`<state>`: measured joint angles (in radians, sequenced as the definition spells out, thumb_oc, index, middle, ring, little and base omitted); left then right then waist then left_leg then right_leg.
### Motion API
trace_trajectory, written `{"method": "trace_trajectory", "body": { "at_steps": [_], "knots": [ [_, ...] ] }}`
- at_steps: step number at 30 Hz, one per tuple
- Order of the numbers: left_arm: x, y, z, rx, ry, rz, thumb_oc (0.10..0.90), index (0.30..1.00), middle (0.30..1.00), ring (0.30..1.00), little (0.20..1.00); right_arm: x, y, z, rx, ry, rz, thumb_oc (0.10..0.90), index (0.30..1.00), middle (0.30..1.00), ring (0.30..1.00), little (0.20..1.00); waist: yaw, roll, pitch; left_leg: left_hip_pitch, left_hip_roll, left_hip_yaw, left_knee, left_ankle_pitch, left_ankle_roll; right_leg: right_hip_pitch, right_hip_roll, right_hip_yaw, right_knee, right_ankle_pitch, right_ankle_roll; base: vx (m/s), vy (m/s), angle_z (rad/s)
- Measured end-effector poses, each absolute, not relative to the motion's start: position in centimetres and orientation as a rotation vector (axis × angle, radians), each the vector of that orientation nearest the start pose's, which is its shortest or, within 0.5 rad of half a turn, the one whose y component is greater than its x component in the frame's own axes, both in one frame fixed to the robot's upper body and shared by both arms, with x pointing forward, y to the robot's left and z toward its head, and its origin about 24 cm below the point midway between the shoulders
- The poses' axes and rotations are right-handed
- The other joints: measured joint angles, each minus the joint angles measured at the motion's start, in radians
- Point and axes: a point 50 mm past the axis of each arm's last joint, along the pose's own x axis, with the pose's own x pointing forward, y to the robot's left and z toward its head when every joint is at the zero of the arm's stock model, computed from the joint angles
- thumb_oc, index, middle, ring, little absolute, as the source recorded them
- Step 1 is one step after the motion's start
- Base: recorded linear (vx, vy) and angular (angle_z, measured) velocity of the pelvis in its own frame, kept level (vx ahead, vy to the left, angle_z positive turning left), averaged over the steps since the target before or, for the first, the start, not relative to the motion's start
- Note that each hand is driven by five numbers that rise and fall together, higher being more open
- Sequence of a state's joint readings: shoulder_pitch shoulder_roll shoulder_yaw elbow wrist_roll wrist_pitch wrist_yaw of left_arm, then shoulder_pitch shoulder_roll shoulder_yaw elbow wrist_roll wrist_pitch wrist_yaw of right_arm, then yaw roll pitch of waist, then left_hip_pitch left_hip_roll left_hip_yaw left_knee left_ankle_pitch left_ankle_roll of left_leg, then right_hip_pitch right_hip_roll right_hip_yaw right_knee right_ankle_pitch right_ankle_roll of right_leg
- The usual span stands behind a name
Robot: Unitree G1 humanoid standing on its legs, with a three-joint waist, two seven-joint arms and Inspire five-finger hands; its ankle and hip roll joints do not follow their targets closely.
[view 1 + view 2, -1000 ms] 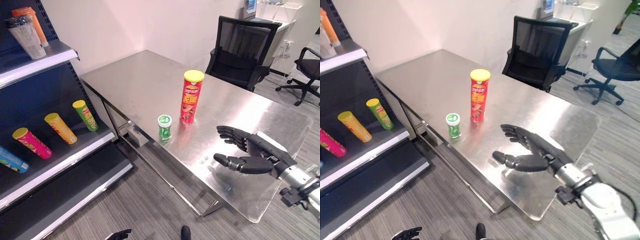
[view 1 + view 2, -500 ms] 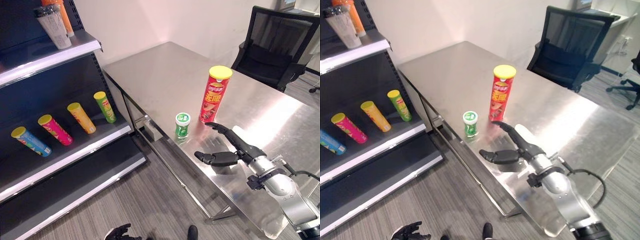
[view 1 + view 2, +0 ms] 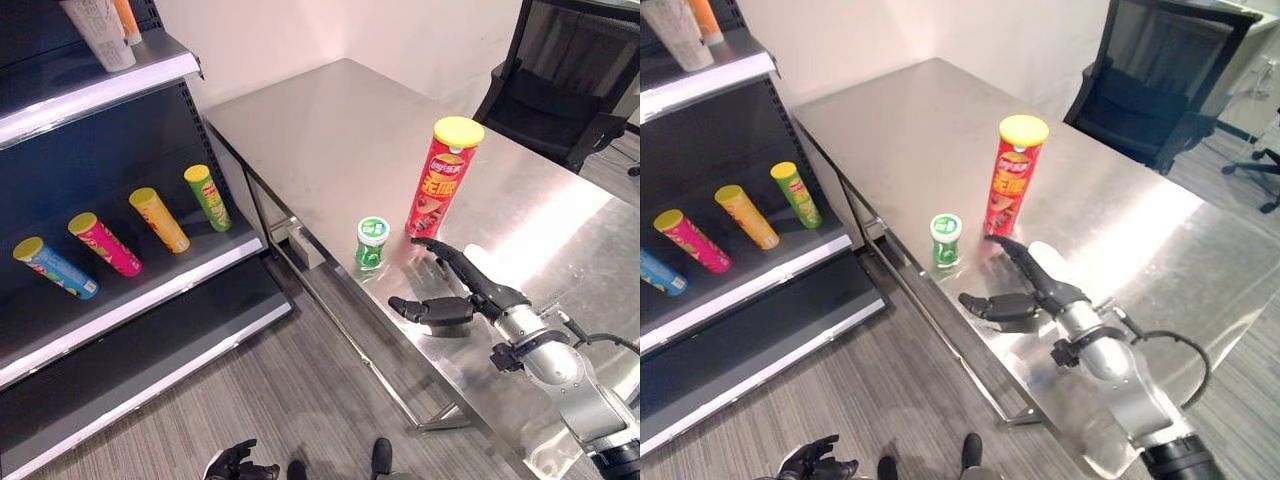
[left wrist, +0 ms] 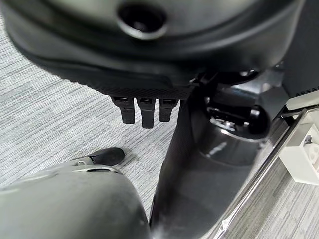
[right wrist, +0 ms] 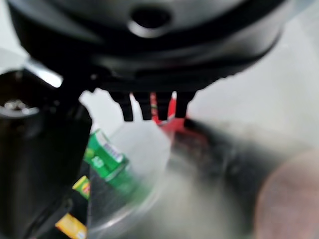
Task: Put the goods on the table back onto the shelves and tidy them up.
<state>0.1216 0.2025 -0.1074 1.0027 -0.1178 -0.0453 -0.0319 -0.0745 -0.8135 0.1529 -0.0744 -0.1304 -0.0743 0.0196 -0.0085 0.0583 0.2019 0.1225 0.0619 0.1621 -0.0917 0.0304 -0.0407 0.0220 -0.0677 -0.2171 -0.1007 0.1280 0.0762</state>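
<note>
You get bright, even room light. Glare washes the steel table (image 3: 330, 140) right of the red can (image 3: 441, 176). The shelf (image 3: 120, 290) recess beside the table sits dim. Right wrist view: heavily blurred; green can (image 5: 107, 162) smeared.

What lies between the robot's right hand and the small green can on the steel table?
Nothing: bare steel table separates the open right hand from the small green can, as the left eye view shows. The tall red tube with the yellow lid stands to one side.

Steel table (image 3: 330, 140): red can (image 3: 439, 177), green can (image 3: 371, 243), upright, apparently apart.
</note>
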Motion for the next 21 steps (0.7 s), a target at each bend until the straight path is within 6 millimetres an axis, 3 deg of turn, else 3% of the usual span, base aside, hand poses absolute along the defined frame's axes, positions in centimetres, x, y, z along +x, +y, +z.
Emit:
{"method": "trace_trajectory", "body": {
  "at_steps": [21],
  "knots": [
    [9.7,21.4,-15.4,0.075,1.064,0.081,0.800,0.900,0.900,0.900,0.900,29.2,-21.0,11.1,-0.830,-0.175,0.173,0.800,0.900,0.900,0.900,0.900,0.056,-0.011,0.001,-0.006,-0.009,-0.034,0.000,0.004,0.002,0.005,-0.011,-0.029,0.007,0.002,-0.004,0.00,0.000,0.04]
  ]
}}
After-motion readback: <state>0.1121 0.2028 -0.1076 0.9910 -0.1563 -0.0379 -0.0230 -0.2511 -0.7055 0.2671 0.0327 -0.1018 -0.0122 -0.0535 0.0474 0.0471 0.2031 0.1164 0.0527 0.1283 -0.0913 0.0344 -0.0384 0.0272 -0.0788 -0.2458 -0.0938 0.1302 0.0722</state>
